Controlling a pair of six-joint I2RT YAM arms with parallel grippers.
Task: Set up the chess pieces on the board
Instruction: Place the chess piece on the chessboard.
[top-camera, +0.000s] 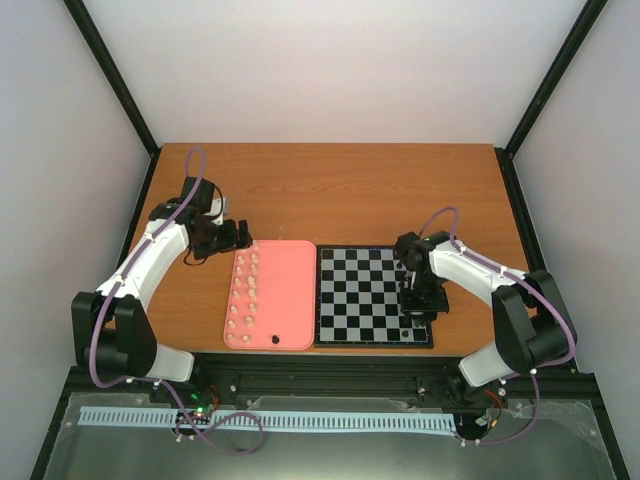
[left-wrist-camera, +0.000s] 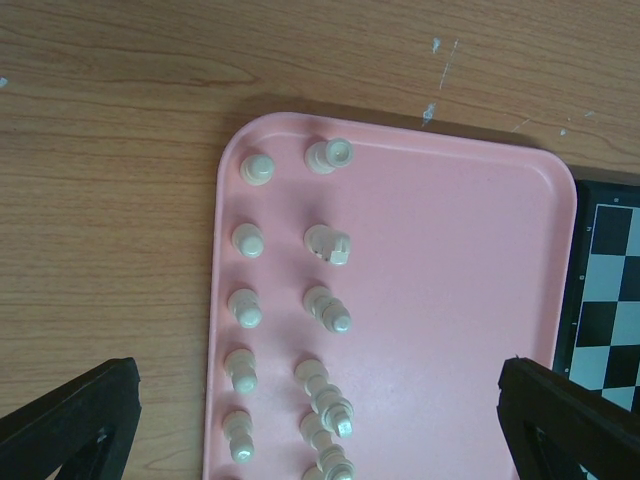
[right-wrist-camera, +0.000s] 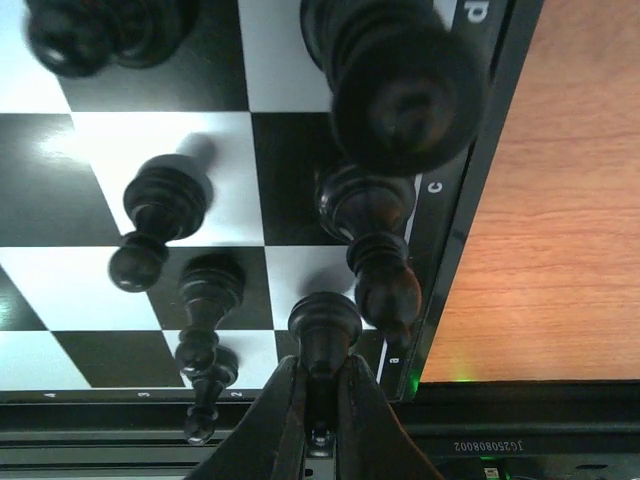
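Wooden table (top-camera: 330, 190), chessboard (top-camera: 365, 300) right of pink tray (left-wrist-camera: 450, 250). Right gripper (right-wrist-camera: 320, 375) clenched on a black piece (right-wrist-camera: 325, 322) at its right edge (neighbours (right-wrist-camera: 160, 215) crowd it); lower straight, release once seated. Left gripper (left-wrist-camera: 318, 375) spread wide over white pieces (left-wrist-camera: 250, 240).

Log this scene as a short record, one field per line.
board: checkered, lying right of the pink tray, side by side
cream pieces: two columns on the tray's left part
dark pieces: several standing near the board's right edge
left gripper: open, near the tray's far-left corner
right gripper: shut on a dark piece, low over the board's right edge
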